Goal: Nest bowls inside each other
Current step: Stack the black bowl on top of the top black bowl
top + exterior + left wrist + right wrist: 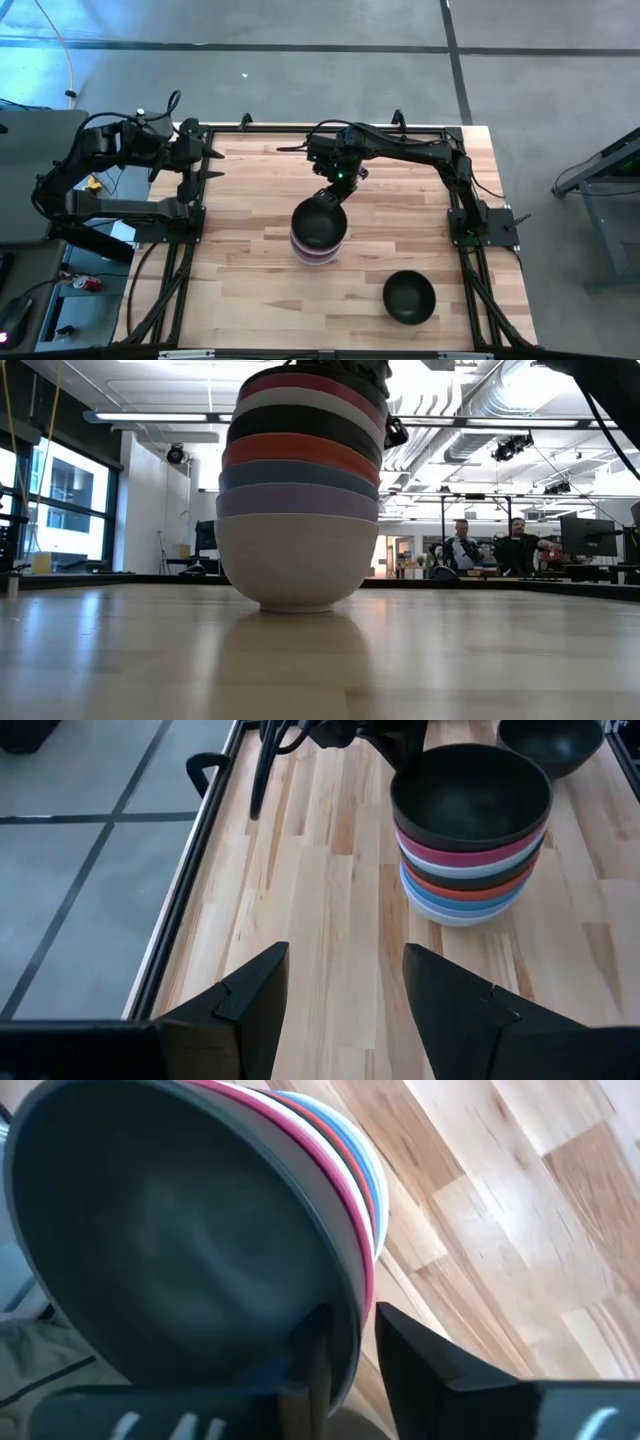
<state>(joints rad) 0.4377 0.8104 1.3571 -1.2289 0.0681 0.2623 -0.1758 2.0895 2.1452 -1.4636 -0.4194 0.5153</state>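
Straddling the rim of the top black bowl (170, 1270), the right gripper (331, 196) sits at the stack's twelve o'clock edge, one finger inside the rim and one outside. It is letting that rim go. The stack of bowls (318, 233) stands upright near the table's (240, 290) centre, every mouth facing straight up; round as they are, they have no long axis apart from the vertical one they share. From the side the stack looks slightly out of true toward its top. A lone black bowl (409, 297) rests mouth-up, well apart at the stack's four o'clock. It is probably next, and the right arm is much nearer to it. The left gripper (212, 164) waits with fingers spread and empty at the table's ten o'clock corner, well clear of the stack.
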